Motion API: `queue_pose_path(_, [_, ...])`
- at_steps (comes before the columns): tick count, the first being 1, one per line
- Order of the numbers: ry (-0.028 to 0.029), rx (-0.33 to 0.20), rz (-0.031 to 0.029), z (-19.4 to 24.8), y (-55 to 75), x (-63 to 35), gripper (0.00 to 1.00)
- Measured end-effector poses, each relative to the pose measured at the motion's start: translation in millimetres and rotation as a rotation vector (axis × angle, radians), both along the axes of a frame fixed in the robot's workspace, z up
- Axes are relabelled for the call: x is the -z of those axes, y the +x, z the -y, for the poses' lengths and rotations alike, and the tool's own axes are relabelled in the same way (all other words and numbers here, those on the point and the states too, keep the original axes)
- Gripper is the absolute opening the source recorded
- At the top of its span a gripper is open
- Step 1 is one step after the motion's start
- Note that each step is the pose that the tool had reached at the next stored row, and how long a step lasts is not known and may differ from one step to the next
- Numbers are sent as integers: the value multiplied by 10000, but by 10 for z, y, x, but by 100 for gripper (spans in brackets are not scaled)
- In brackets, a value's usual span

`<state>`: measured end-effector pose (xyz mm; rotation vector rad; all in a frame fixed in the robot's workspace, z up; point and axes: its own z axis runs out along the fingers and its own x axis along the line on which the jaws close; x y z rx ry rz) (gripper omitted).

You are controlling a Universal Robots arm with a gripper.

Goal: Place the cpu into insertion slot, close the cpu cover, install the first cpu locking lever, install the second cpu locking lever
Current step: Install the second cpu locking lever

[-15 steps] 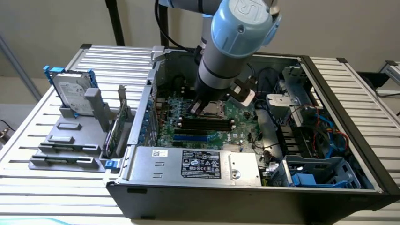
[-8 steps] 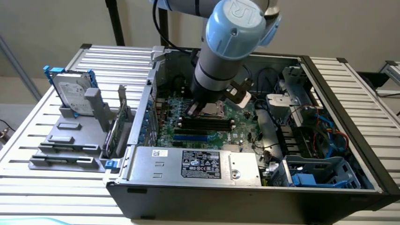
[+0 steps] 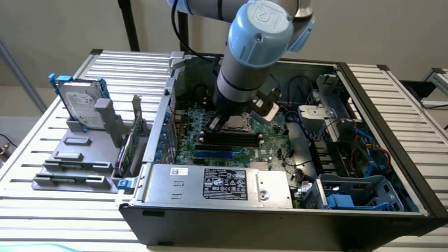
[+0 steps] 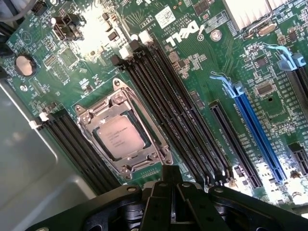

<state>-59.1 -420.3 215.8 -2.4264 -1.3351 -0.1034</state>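
Looking into the open computer case (image 3: 392, 136), with the arm (image 3: 252, 52) reaching down over the middle of the green motherboard (image 4: 231, 62), beyond the grey power supply box (image 3: 217, 184) at the near edge. Hangs low above the board, close to the insertion slot (image 4: 82, 111), which sits between two banks of long black memory slots (image 4: 163, 96). Shows the cpu cover (image 4: 144, 154) lying flat over the socket, its silvery frame ringing the cpu (image 4: 118, 137), which rests square and level in the window. Puts the first two steps down as done, judging by that lie. Points to the locking levers as the step in hand, though cannot tell whether either thin lever along the frame is already hooked under its catch. Finds the gripper (image 4: 168, 168) just beside the near corner of the cover, fingers drawn together with nothing between them, apart from the metal or barely touching it; hard to say which. Calls, by this reading, for a fine, low push along the frame's edge, kept clear of the memory slots close on either side.
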Motion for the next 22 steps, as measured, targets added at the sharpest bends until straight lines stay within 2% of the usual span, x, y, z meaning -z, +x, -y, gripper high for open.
queue_pose_path(15, [-338,0,47,-80,-70,153,11])
queue_pose_path(22, [-410,0,49,-132,-80,173,11])
